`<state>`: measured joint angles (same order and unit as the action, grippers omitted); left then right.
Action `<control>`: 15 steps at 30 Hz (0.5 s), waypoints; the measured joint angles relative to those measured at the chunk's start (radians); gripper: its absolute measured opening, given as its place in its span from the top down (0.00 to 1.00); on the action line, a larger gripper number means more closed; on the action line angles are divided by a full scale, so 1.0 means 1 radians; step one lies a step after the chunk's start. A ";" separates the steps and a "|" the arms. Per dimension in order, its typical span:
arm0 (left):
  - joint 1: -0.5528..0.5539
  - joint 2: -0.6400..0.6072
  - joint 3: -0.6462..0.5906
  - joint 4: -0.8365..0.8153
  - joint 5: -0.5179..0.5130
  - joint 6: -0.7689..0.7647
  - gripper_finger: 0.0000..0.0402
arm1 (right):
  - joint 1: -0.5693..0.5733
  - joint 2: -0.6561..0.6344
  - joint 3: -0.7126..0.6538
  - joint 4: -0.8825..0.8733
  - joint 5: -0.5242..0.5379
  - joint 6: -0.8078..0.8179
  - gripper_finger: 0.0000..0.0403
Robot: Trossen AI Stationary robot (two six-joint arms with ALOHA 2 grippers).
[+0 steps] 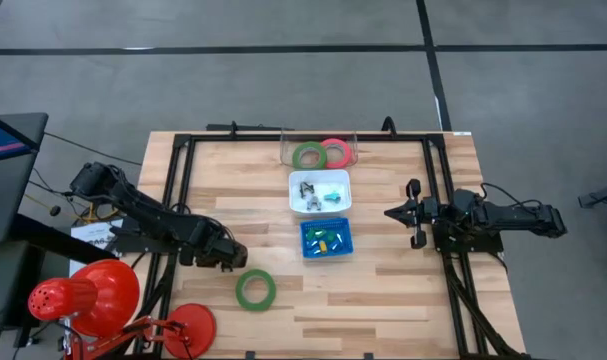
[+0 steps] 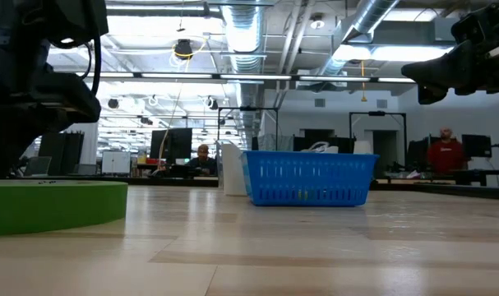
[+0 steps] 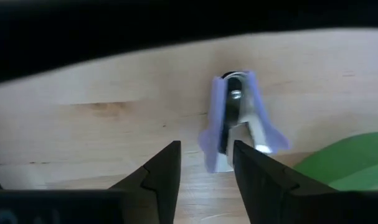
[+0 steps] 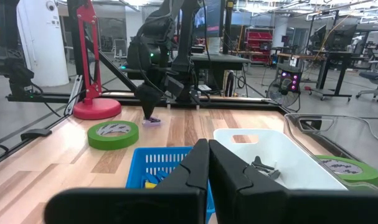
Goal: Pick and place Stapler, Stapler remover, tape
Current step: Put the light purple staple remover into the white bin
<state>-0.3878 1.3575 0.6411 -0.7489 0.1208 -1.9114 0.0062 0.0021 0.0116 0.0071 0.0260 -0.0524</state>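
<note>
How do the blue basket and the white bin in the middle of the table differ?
The blue basket has slotted mesh walls; the white bin has solid walls. The blue basket holds small green and yellow pieces; the white bin holds dark and silver metal pieces. The blue basket sits nearer the loose green tape ring; the white bin nearer the clear tray. Both are small, open-topped and rectangular.

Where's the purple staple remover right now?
The staple remover lies on the table's left side, right under the left gripper, whose open fingers straddle its end, with the loose green tape ring beside it.
</note>
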 joint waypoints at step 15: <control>0.000 0.000 -0.010 0.017 0.011 0.000 0.81 | 0.000 0.000 0.000 0.000 0.000 0.000 1.00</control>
<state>-0.3878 1.3575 0.6312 -0.7319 0.1314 -1.9118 0.0063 0.0021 0.0116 0.0071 0.0261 -0.0524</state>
